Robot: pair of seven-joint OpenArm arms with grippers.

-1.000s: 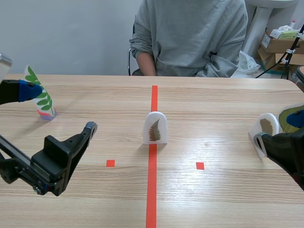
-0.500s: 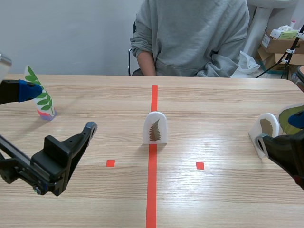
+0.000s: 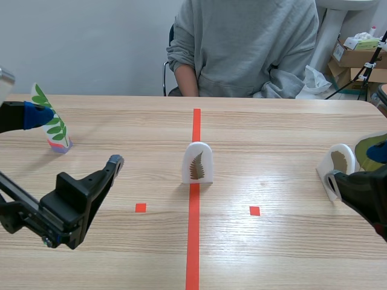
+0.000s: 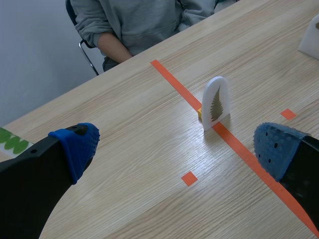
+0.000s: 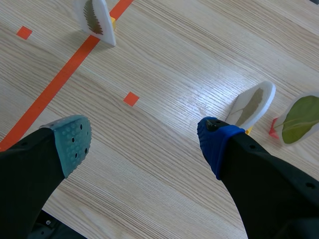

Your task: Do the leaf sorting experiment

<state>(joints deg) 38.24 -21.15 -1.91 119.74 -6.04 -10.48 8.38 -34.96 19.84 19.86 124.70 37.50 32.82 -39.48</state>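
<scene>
The wooden table [image 3: 272, 254] has a red tape line [image 3: 193, 241] down its middle, and a person [image 3: 242, 48] in a grey sweatshirt sits at its far side. The left arm lies low over the table's left part with the left gripper [image 4: 174, 149] spread wide and facing the centre, while the right arm comes in low at the right edge with the right gripper [image 5: 143, 137] only partly open. The white fern card [image 3: 198, 163] stands upright on the tape line, well apart from both grippers. The compound-leaf card [image 3: 53, 124] stands by the left gripper's far finger, and the brown-leaf card [image 3: 340, 163] and the green-leaf card [image 5: 299, 119] sit just beside the right gripper.
</scene>
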